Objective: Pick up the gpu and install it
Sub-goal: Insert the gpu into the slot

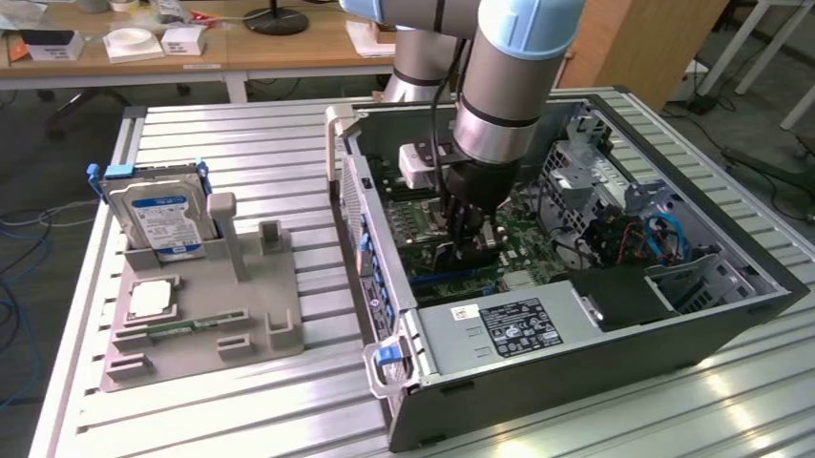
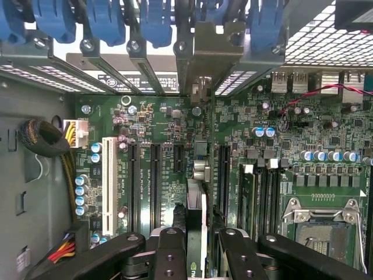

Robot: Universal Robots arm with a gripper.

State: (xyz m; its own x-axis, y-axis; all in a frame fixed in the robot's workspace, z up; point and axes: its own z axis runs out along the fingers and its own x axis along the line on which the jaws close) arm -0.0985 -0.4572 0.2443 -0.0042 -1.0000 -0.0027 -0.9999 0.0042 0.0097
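While the arm reaches down into the open computer case (image 1: 574,315) in the exterior view, its hand (image 1: 468,250) sits low over the green motherboard (image 1: 427,239), and the arm's grey and blue body hides much of the case's middle. What the hand grips is hard to make out from here; a thin dark card seems to hang between its fingers, edge-on. Outside the case, toward the exterior view's left, a grey fixture (image 1: 204,329) stands on the ribbed metal worktop (image 1: 229,143), holding an upright silver hard drive (image 1: 159,221) with a blue-white label. Flat on the same fixture lie a processor chip (image 1: 151,299) and a narrow green memory stick (image 1: 172,329).

From the wrist view, the hand (image 2: 195,251) is closed onto the gpu (image 2: 195,224), its black fingers (image 2: 170,254) pressing each face of the card, which is seen edge-on and cut off at the frame's edge. The card stands upright just above the motherboard (image 2: 169,119), lined up among the black expansion slots (image 2: 155,181). Its silver end bracket (image 2: 211,46) reaches the case's rear slot openings, beside blue retaining clips (image 2: 154,20). Whether the card's edge has entered a slot cannot be told.
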